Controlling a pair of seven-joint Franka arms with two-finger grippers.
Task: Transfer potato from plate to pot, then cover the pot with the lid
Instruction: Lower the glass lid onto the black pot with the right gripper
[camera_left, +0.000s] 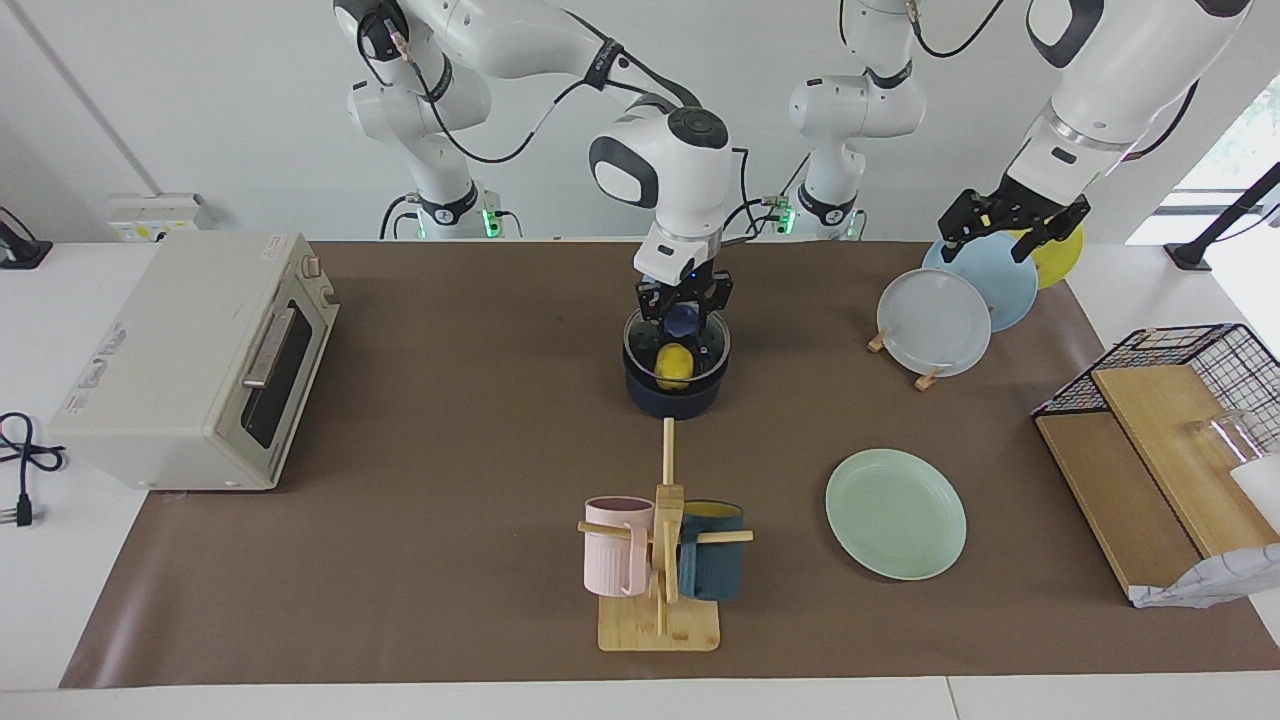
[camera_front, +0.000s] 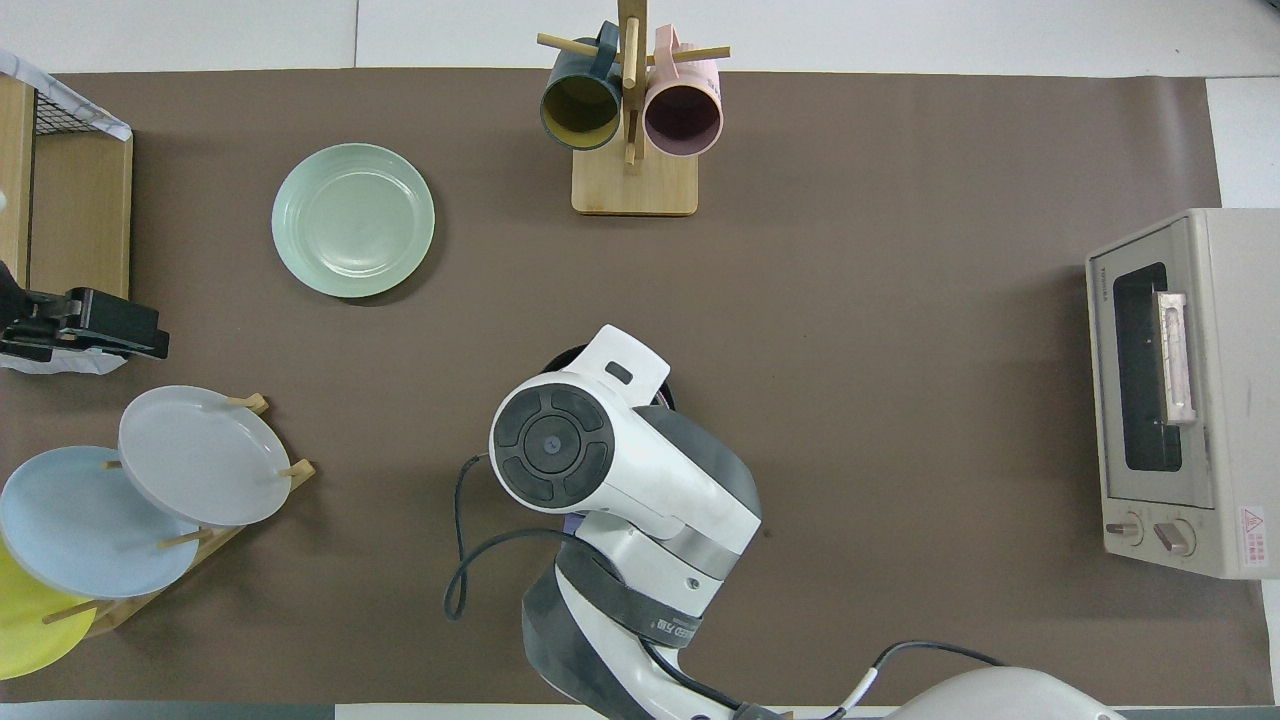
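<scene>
The potato (camera_left: 675, 365), bright yellow, lies inside the dark navy pot (camera_left: 675, 398) in the middle of the table. The clear glass lid (camera_left: 700, 345) lies over the pot's mouth, and the potato shows through it. My right gripper (camera_left: 683, 305) is straight above the lid's blue knob (camera_left: 683, 320), down at it. In the overhead view the right arm hides the lid and potato, and only a bit of the pot's rim (camera_front: 556, 360) shows. The mint-green plate (camera_left: 895, 513) (camera_front: 353, 220) is empty. My left gripper (camera_left: 1000, 235) (camera_front: 120, 325) waits open over the plate rack.
A toaster oven (camera_left: 190, 365) (camera_front: 1170, 390) stands at the right arm's end. A mug tree (camera_left: 660, 560) (camera_front: 632, 110) with a pink and a teal mug stands farther from the robots than the pot. A plate rack (camera_left: 935, 320) (camera_front: 150, 480) and a wire basket with wooden boards (camera_left: 1170, 450) are at the left arm's end.
</scene>
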